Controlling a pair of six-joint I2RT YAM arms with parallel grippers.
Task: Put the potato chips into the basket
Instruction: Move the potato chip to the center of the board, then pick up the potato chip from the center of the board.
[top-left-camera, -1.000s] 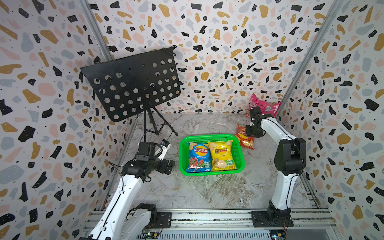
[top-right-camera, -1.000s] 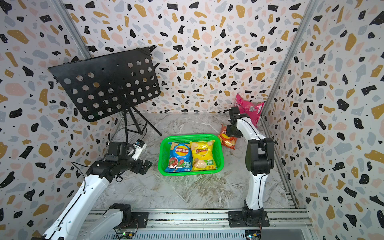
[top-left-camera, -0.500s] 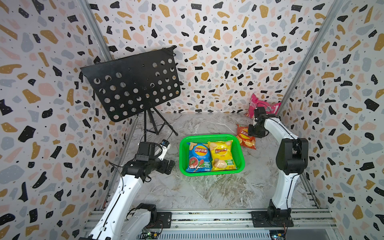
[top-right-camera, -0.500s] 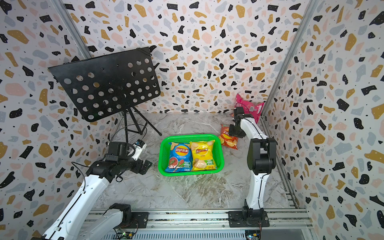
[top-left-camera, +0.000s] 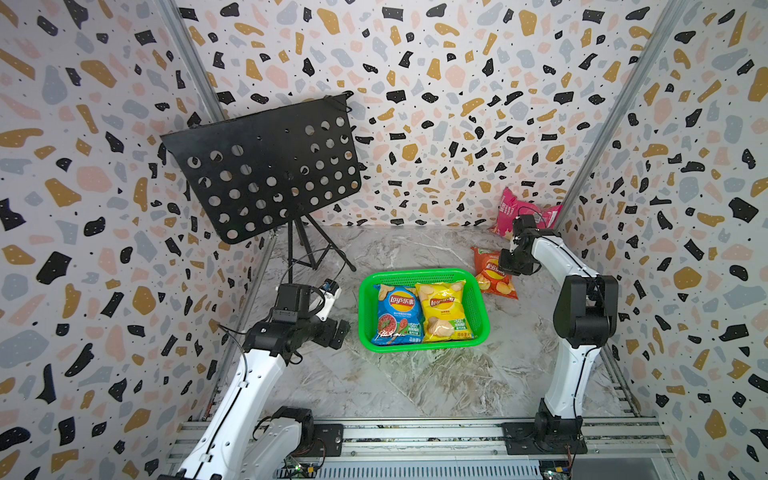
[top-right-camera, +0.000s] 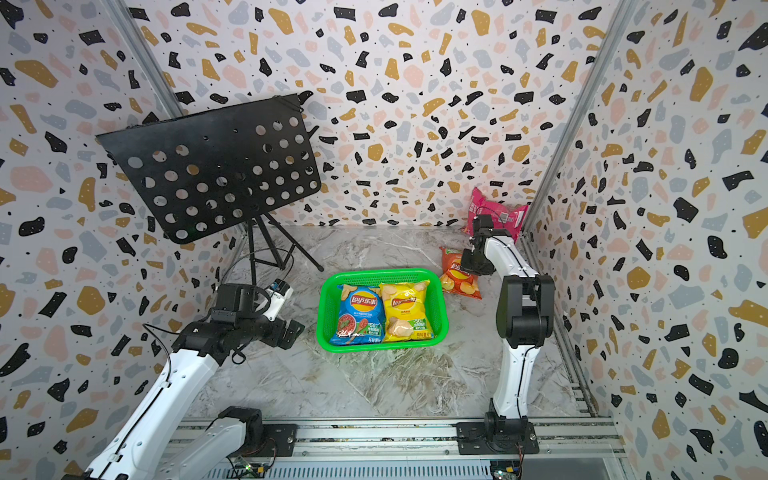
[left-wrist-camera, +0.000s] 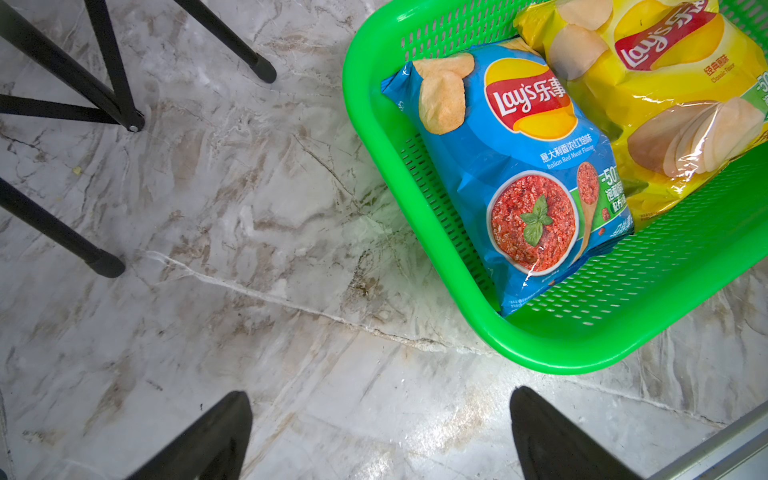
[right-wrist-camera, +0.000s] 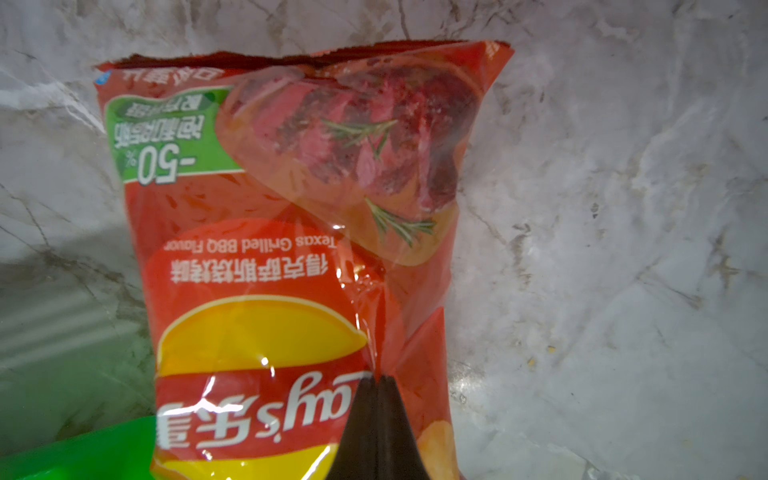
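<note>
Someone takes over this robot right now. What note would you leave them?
Left gripper: open, empty, hovering beside the bright green perforated plastic basket.
Right gripper: shut, pinching a fold of the glossy orange-red Lay's chip bag, outside the basket.
Done: glossy blue bag and glossy yellow bag lie in the basket.
To do: orange-red bag, then the larger magenta-pink bag in the far corner.

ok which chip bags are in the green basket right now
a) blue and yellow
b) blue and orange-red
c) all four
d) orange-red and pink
a: in both top views the blue bag and the yellow bag lie side by side inside the basket, while the orange-red bag and the pink bag are outside it.
</note>
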